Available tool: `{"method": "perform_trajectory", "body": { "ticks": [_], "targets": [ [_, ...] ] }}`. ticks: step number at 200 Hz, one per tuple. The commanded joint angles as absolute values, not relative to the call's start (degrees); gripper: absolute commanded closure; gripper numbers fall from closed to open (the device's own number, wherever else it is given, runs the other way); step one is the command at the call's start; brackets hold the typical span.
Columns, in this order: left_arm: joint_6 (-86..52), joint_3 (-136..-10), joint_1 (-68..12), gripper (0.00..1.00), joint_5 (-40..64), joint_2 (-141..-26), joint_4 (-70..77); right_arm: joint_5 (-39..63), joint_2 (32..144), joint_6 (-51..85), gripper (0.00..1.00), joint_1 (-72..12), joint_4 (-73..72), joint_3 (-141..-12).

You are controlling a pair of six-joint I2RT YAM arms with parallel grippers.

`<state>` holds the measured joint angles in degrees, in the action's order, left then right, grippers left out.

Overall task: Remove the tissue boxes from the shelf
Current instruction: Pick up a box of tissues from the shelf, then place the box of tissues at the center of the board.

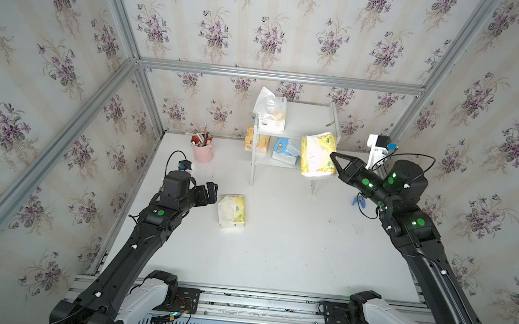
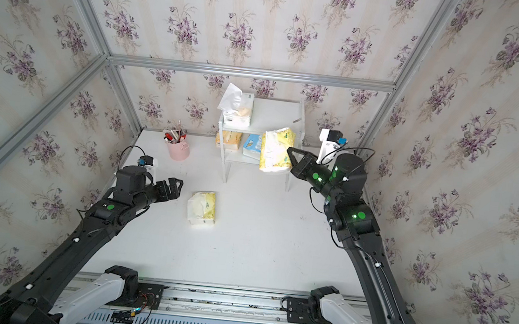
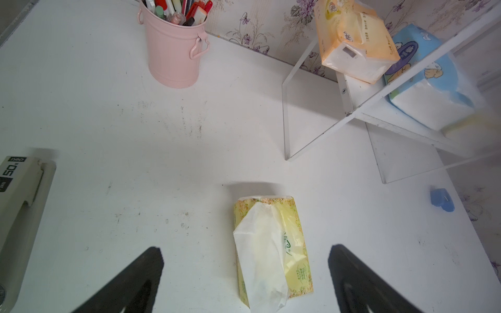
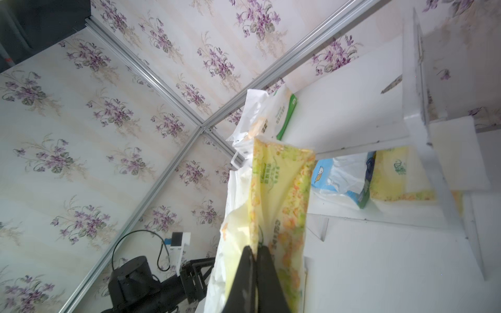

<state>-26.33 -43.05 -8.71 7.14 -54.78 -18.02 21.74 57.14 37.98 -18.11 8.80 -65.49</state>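
One yellow pack (image 1: 317, 156) hangs just off the shelf's (image 1: 309, 118) right end, my right gripper (image 1: 333, 155) pinched shut on its wrapper — removal is underway. Next I'd swing it clear and set it down; that thin pinch may slip. My left gripper (image 1: 210, 193) gapes empty beside a second pack (image 1: 232, 211) before the shelf. On it: white pack (image 1: 272, 111), orange pack (image 1: 256, 140), blue pack (image 1: 286, 151) — not yet taken.

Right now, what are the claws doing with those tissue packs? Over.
Right gripper shut on held yellow pack at shelf front. Left gripper open by table yellow pack. On shelf: white pack, orange pack, blue pack. Nothing blocking.
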Motion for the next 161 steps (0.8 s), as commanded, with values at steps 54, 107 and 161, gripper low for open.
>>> {"method": "perform_trajectory", "body": {
  "ticks": [54,107,161],
  "targets": [
    [-27.3,-43.19,-8.7,0.01,4.57,-54.6,-16.48,17.1,53.37,55.19,1.0,-29.16,-14.22,-38.64],
    [-27.95,-42.85,-8.7,0.01,4.39,-53.49,-17.45,13.03,63.62,63.21,1.0,-36.86,-30.77,-29.94],
    [-28.34,-42.66,-8.63,0.01,4.65,-52.99,-17.93,12.69,78.13,67.86,1.0,-38.84,-45.47,-27.32]
  ]
}}
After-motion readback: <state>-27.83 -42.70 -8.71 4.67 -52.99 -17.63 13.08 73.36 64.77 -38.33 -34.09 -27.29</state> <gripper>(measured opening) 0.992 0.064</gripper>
